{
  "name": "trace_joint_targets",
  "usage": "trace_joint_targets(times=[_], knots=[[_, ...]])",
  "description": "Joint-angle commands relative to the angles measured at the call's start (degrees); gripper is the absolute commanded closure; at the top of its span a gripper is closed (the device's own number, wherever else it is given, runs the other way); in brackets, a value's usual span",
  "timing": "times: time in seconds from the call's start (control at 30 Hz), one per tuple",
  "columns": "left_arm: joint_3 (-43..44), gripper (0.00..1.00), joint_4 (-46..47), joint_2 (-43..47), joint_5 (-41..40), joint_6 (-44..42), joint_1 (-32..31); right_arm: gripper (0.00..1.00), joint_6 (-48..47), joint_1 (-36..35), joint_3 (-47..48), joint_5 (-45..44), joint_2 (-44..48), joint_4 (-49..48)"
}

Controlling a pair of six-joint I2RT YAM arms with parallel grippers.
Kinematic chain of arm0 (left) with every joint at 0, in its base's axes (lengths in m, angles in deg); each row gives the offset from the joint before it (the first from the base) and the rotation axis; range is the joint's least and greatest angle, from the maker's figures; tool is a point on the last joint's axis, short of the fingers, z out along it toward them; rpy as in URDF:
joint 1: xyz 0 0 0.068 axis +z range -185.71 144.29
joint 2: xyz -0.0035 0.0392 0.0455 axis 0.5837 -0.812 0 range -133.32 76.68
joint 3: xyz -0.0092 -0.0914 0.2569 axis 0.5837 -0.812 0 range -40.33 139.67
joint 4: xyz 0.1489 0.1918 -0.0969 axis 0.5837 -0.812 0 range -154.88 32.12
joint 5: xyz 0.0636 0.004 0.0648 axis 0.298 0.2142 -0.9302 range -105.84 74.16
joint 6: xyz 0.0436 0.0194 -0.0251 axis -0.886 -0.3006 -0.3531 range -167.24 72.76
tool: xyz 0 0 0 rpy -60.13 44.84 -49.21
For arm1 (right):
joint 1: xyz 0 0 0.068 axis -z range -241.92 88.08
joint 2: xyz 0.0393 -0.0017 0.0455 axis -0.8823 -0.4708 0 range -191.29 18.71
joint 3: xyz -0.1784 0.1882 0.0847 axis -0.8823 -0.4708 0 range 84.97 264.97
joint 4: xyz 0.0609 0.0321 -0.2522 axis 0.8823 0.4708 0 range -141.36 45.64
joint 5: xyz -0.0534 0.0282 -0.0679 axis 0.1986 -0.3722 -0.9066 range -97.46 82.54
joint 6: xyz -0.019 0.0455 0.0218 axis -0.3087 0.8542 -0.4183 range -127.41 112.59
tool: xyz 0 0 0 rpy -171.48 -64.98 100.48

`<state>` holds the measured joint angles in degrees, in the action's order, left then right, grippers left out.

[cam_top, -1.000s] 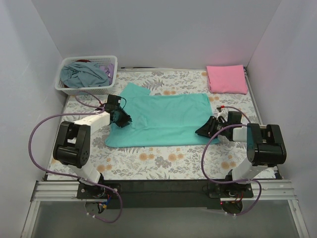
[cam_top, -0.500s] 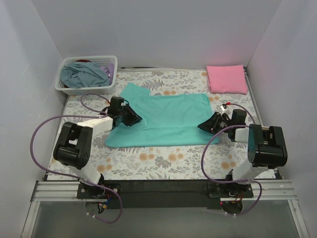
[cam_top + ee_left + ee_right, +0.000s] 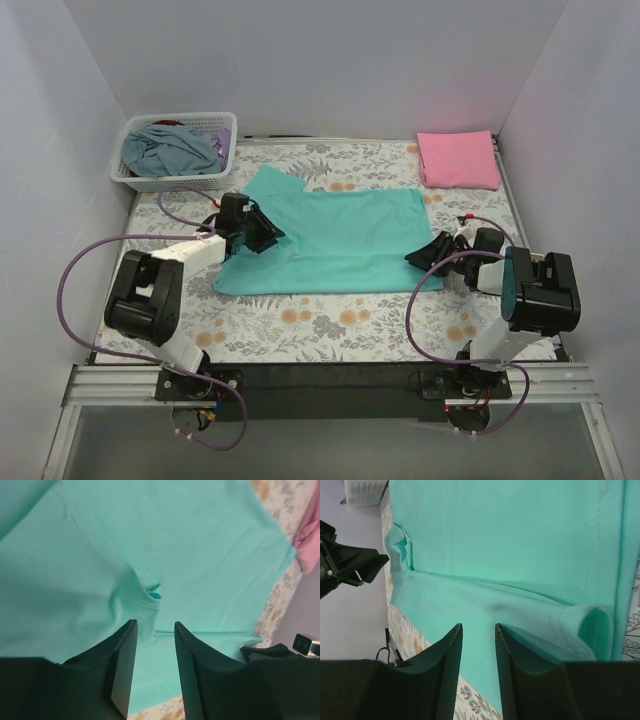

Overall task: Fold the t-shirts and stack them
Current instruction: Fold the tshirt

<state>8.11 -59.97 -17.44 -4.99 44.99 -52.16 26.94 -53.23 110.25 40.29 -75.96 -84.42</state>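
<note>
Teal-green soft cloth t-shirt (image 3: 330,240) lies spread mid-frame on the floral surface (image 3: 320,315); I see my left gripper (image 3: 268,234) and right gripper (image 3: 418,256) at its side edges, jaws narrowly parted, gripping nothing. Pink folded t-shirt (image 3: 458,158) sits upper right.

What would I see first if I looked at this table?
The big teal-green t-shirt spread out on the flowery table, with the left arm and right arm reaching to its two ends. Then the folded pink t-shirt in the far right corner and the white basket of clothes far left.
</note>
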Motion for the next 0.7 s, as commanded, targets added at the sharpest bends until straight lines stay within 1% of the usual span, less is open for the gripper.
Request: trace_joint_targets(times=[0.0, 0.07, 0.1, 0.13, 0.17, 0.2, 0.23, 0.27, 0.3, 0.33, 0.37, 0.4, 0.5, 0.6, 0.67], knots=[[0.1, 0.65, -5.8, 12.1, -7.8, -2.7, 0.0, 0.61, 1.3, -2.4, 0.6, 0.2, 6.4, -1.6], [0.8, 0.64, -11.8, 13.9, -10.1, -4.2, 0.0, 0.61, 0.3, -4.5, 1.9, -0.9, 9.3, 1.6], [1.1, 0.64, -13.9, 14.5, -10.1, -4.9, -0.1, 0.61, -0.9, -7.1, 2.5, -2.8, 10.0, 3.9], [1.4, 0.64, -15.7, 15.5, -12.2, -5.5, 0.0, 0.61, -2.3, -8.5, 3.2, -4.2, 10.8, 6.2], [1.3, 0.64, -19.3, 16.0, -13.1, -6.6, 0.0, 0.6, -4.3, -10.5, 5.5, -6.0, 12.0, 12.8], [1.2, 0.64, -20.9, 16.3, -13.6, -7.3, 0.0, 0.6, -8.2, -13.8, 6.7, -10.8, 12.7, 16.5], [1.1, 0.64, -23.6, 16.8, -14.0, -8.1, 0.0, 0.6, -10.4, -15.5, 8.3, -13.6, 13.2, 19.9], [0.7, 0.64, -24.9, 17.2, -14.5, -9.4, 0.0, 0.59, -12.1, -17.2, 10.9, -16.7, 14.2, 27.0], [0.4, 0.62, -25.9, 17.3, -15.6, -10.1, -0.1, 0.58, -15.1, -20.4, 12.7, -24.0, 14.7, 30.2], [0.2, 0.61, -27.3, 17.2, -16.1, -10.7, 0.0, 0.58, -16.3, -22.0, 14.0, -27.8, 15.0, 32.9], [-0.5, 0.61, -27.9, 17.0, -16.6, -11.4, 0.0, 0.57, -16.9, -23.5, 15.2, -31.4, 15.0, 38.7], [-0.7, 0.6, -28.3, 16.9, -17.1, -11.6, 0.0, 0.57, -17.8, -25.8, 17.2, -37.2, 15.0, 41.0], [-1.2, 0.59, -29.2, 14.7, -17.3, -12.2, 0.0, 0.55, -18.4, -27.9, 18.9, -41.8, 13.5, 46.1], [-0.4, 0.59, -32.1, 11.9, -15.9, -12.4, 0.0, 0.55, -19.4, -29.0, 19.3, -43.3, 11.2, 48.4], [-0.1, 0.59, -35.4, 9.6, -14.4, -12.1, -0.1, 0.54, -20.1, -29.3, 19.3, -43.0, 9.4, 51.9]])
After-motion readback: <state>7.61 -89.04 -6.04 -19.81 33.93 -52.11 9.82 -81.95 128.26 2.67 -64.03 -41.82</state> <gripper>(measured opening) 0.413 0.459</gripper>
